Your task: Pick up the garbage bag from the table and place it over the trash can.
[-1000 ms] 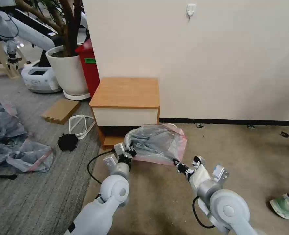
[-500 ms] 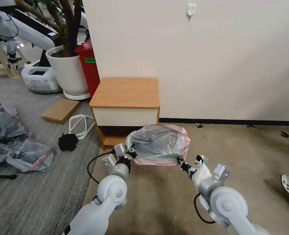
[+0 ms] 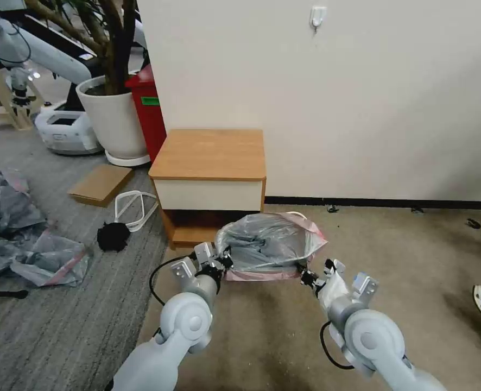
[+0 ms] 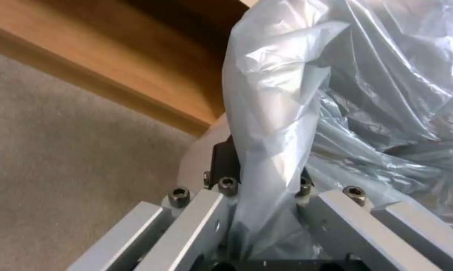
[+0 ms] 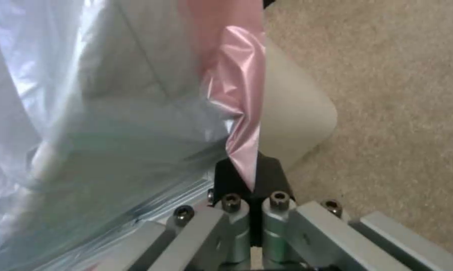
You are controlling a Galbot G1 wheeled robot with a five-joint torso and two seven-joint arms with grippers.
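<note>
Left claw (image 3: 225, 259): closed on the left edge of the garbage bag (image 3: 267, 244); in the left wrist view, grey film is bunched between its fingers (image 4: 225, 165).
Right claw (image 3: 304, 278): closed on the bag's right near corner; in the right wrist view, the pink rim band (image 5: 241, 124) is pinched between the black fingertips (image 5: 271, 177).
Garbage bag: held low between both claws, mouth spread, draped on the trash can (image 5: 296, 124), just in front of the table (image 3: 208, 155).
Trash can: stands on the beige carpet (image 3: 403, 255); largely covered by plastic. A pale rounded corner shows beside the pink band in the right wrist view.
Table: top bare; stands against the wall (image 3: 360, 98), with its open lower shelf (image 3: 189, 234) just behind the left claw.
Surroundings: white plant pot (image 3: 115, 122) and red bin (image 3: 149, 111) to the left of the table.
</note>
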